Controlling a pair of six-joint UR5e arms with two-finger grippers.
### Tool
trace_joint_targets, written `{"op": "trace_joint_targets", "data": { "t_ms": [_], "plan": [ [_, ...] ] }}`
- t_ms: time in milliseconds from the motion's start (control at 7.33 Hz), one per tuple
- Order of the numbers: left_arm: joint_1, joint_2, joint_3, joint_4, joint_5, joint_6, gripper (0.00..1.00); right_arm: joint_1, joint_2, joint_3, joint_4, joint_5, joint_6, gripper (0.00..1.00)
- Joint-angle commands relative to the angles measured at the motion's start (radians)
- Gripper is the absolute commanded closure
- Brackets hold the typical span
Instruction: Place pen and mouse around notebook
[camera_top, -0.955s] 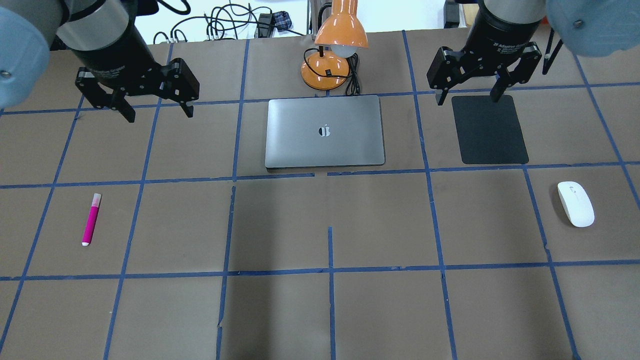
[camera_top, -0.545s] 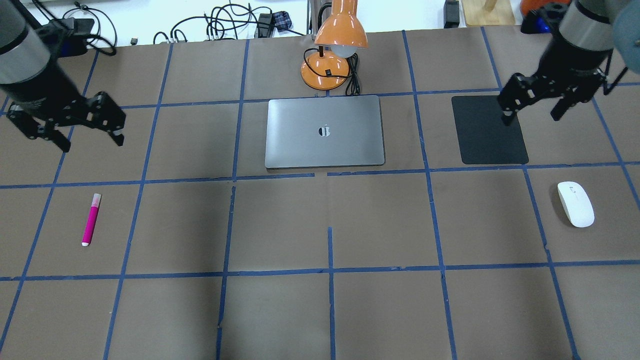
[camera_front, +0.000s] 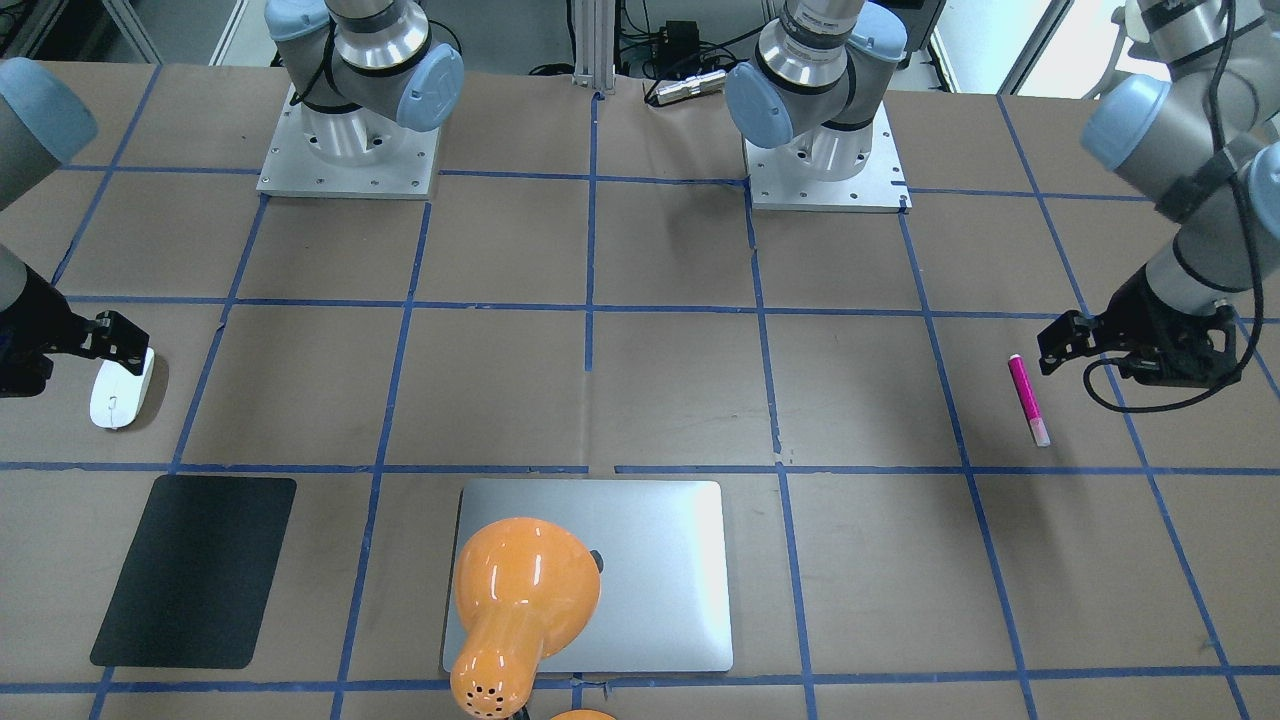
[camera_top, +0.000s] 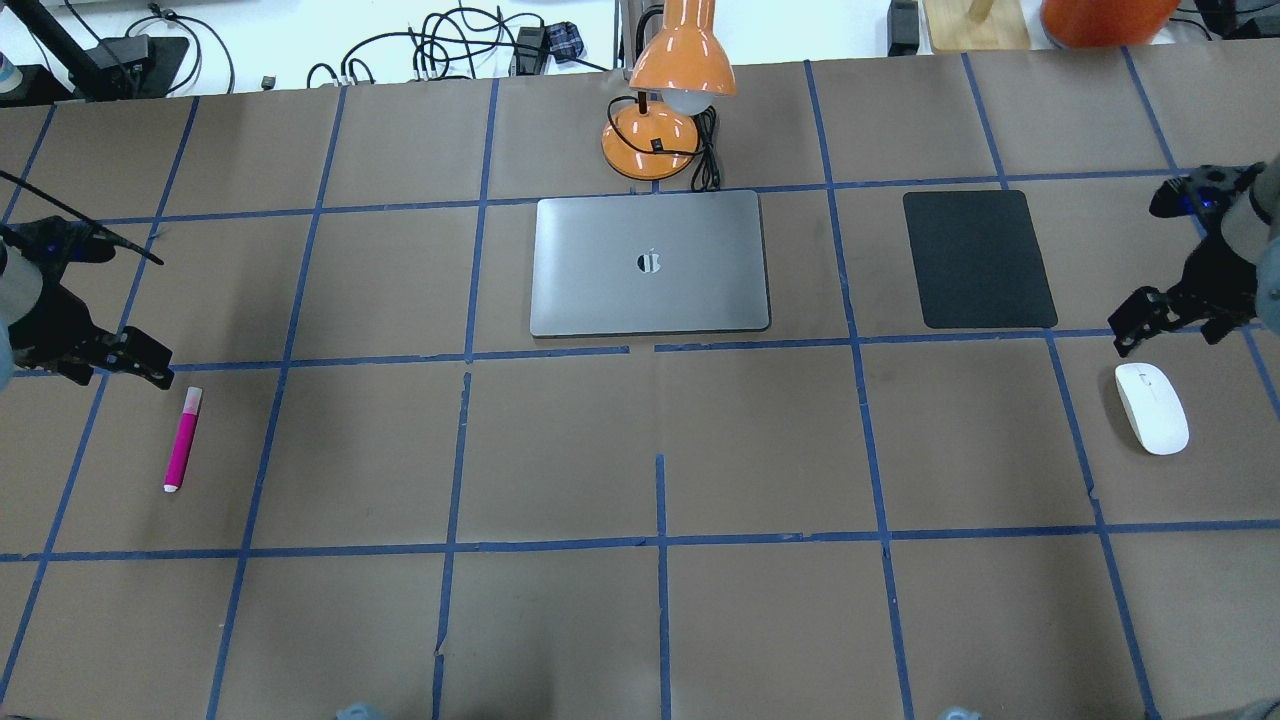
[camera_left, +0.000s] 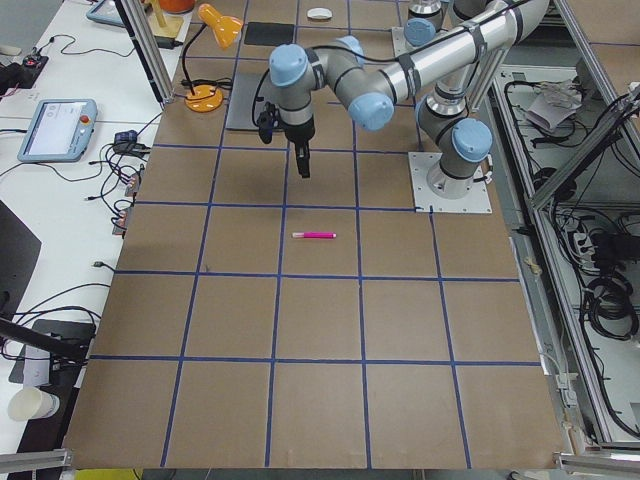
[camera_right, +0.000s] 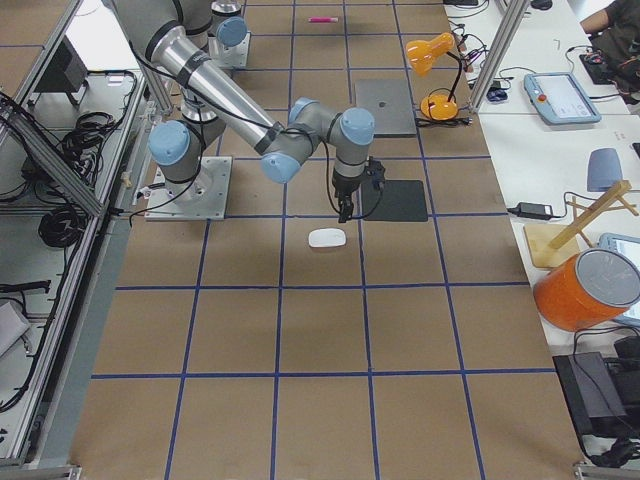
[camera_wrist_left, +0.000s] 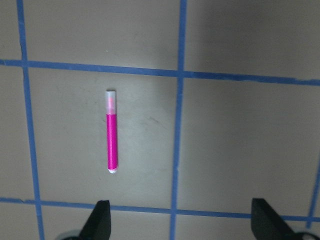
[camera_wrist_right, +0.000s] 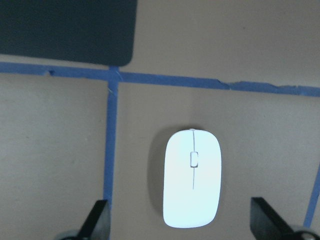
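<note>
A table (camera_top: 760, 450) covered in matte brown paper, ruled into squares by strips of blue tape, fills the scene. At its far middle the notebook (camera_top: 650, 262) lies shut and flat, a silver-grey metal slab with rounded corners, a soft sheen and a small dark logo at its centre. Just behind it stands a glossy orange desk lamp (camera_top: 668, 90) with a round base and a bell-shaped shade. A matte black rectangular pad (camera_top: 978, 258) lies flat to the notebook's right, apart from it.

The pen (camera_top: 183, 438), a slim magenta stick with a pale translucent cap, lies well apart from the notebook at the table's left end, its cap end pointing away from the robot. The left gripper (camera_wrist_left: 182, 222) hangs above the table near the pen, its two dark fingers spread wide and holding nothing.

The mouse (camera_top: 1152, 407), a smooth white oval with a thin grey centre line, rests on the paper at the right end, near the pad's corner but not touching it and well apart from the notebook. The right gripper (camera_top: 1172, 330) hangs over it, its fingers spread wider than the mouse's body and holding nothing.
</note>
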Motion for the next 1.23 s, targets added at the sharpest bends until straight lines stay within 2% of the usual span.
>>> {"op": "trace_joint_targets", "data": {
  "t_ms": [0,136,409,682,818,955,1091],
  "plan": [
    [0.035,-0.130,-0.036,0.135,-0.039,0.026,0.00,-0.056,0.054,0.026,-0.041,0.028,-0.083,0.00],
    [0.035,-0.155,-0.045,0.153,-0.039,0.008,0.09,-0.077,0.076,0.028,-0.047,0.028,-0.083,0.00],
    [0.035,-0.175,-0.044,0.158,-0.036,-0.011,0.11,-0.079,0.131,0.026,-0.065,0.025,-0.081,0.00],
    [0.031,-0.168,-0.044,0.159,-0.036,-0.014,0.66,-0.079,0.136,0.028,-0.053,0.022,-0.071,0.00],
    [0.031,-0.166,-0.039,0.158,-0.036,-0.016,0.90,-0.079,0.139,0.028,-0.053,0.025,-0.069,0.00],
    [0.031,-0.165,-0.039,0.158,-0.036,-0.016,1.00,-0.079,0.139,0.030,-0.053,0.026,-0.069,0.06],
    [0.031,-0.161,-0.039,0.158,-0.036,-0.016,1.00,-0.079,0.140,0.030,-0.055,0.026,-0.074,0.19]
  ]
}}
